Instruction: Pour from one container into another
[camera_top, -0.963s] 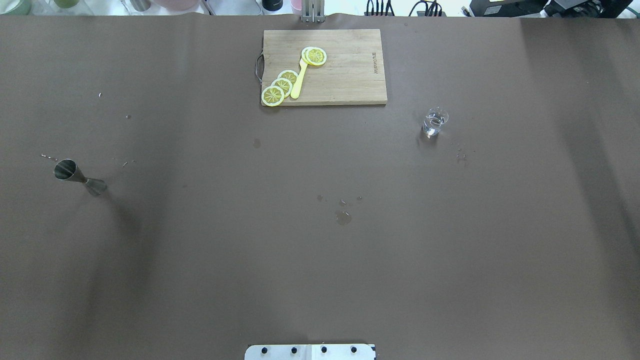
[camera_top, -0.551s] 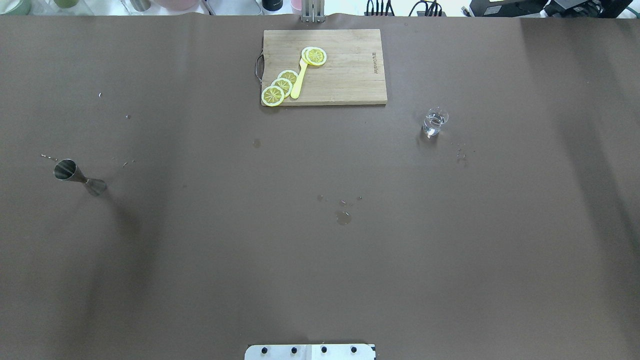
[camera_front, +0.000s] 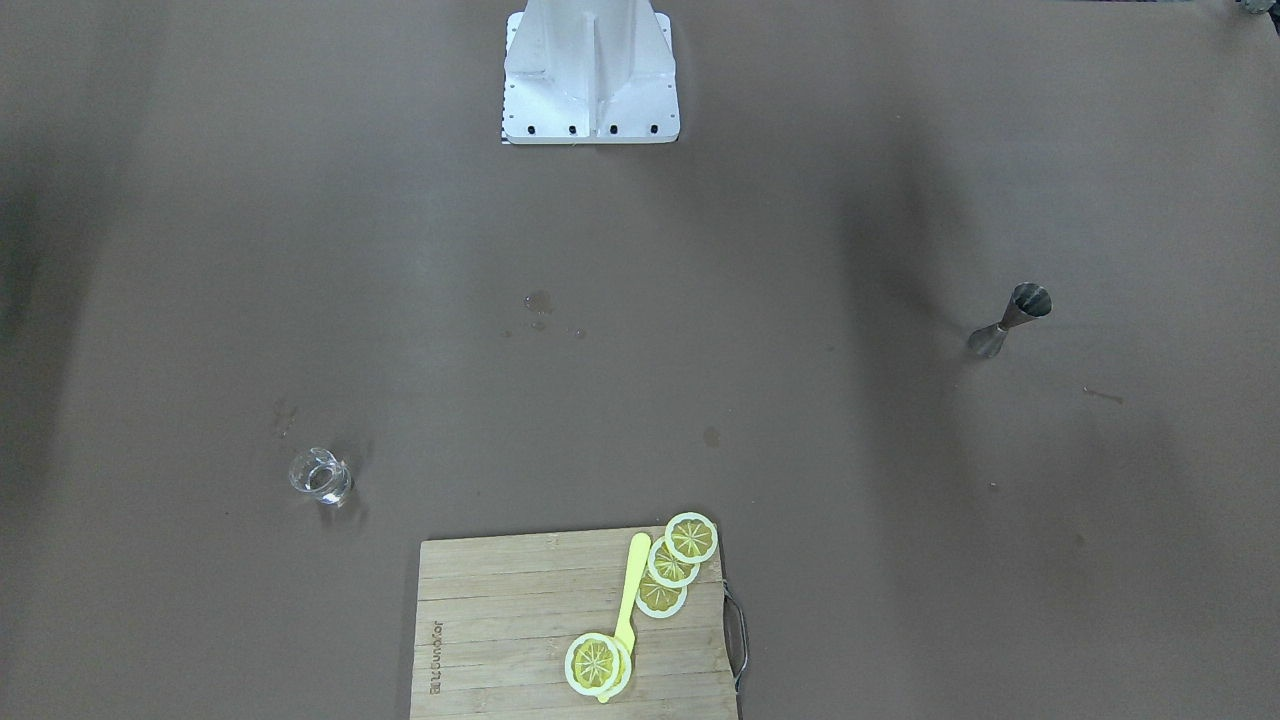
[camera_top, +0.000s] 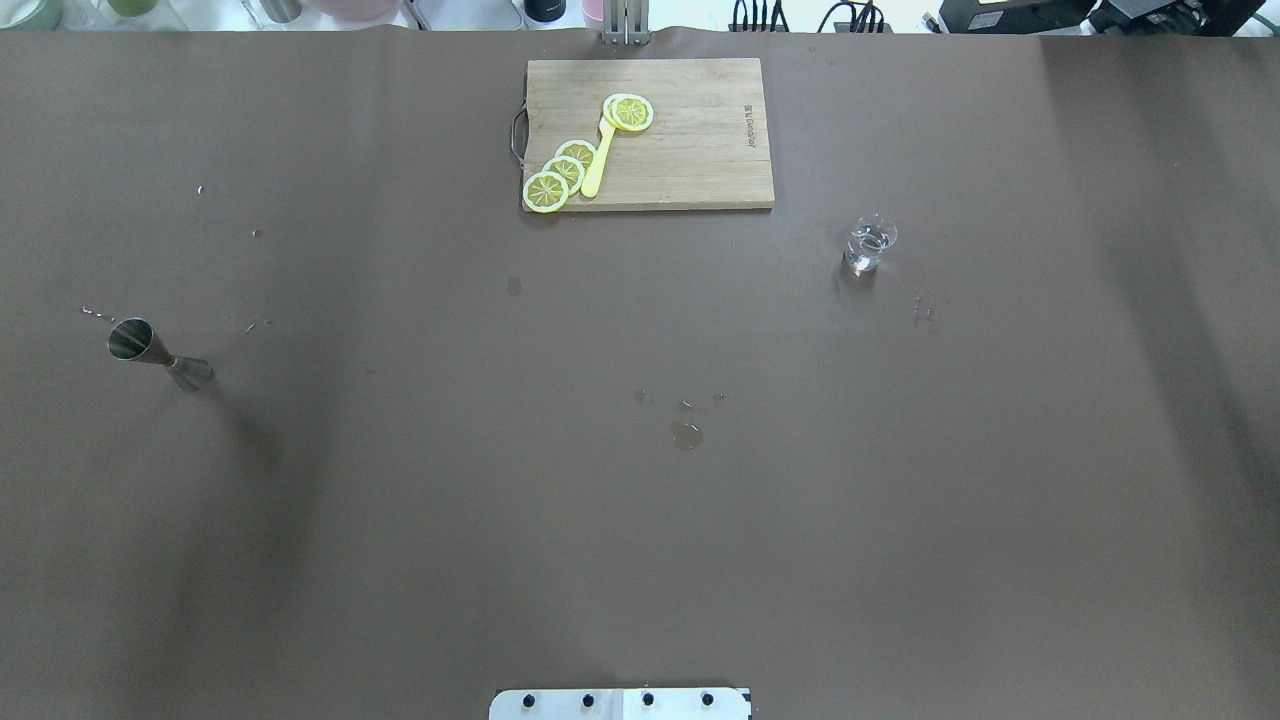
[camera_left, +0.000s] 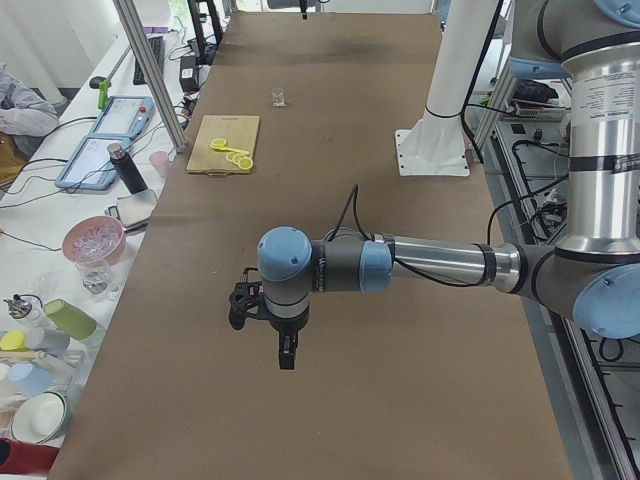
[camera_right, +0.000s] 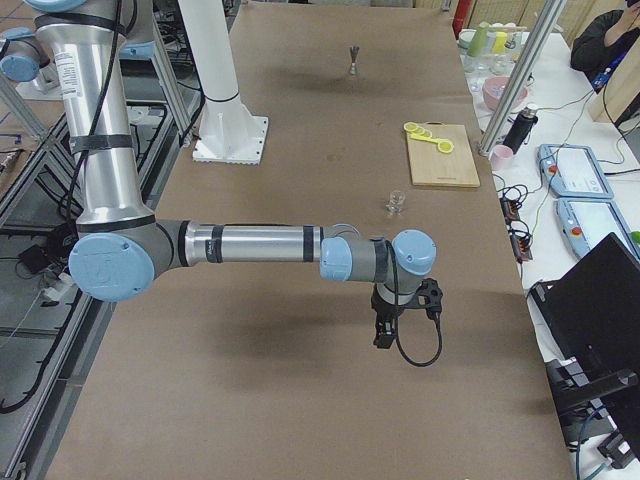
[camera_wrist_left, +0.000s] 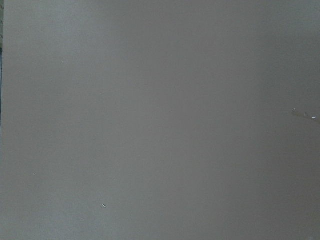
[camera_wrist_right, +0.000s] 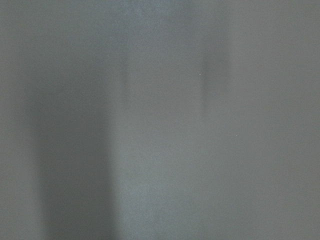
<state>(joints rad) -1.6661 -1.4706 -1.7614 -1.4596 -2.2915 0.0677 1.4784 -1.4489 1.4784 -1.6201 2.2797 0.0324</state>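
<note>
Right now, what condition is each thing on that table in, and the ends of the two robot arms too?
glass cup: upright, seems to hold a little clear liquid.
steel jigger: upright, contents cannot be told.
cutting board: lying flat.
lemon slices: flat on the board, overlapping.
yellow utensil: lying among the slices.
left end effector: above the table; open or shut cannot be told.
right end effector: above the table; open or shut cannot be told.

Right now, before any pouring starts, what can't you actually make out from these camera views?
- Left fingers: seen only in the exterior left view, small and end-on; open or shut cannot be told by sight.
- Right fingers: likewise, only in the exterior right view and, tiny, at the top edge of the exterior left view.
- Glass cup: too small in every view to judge its fill level.
- Jigger: the top cone's inside is dark, contents unreadable.
- Both wrist views: only blurred table cover, neither container.
</note>
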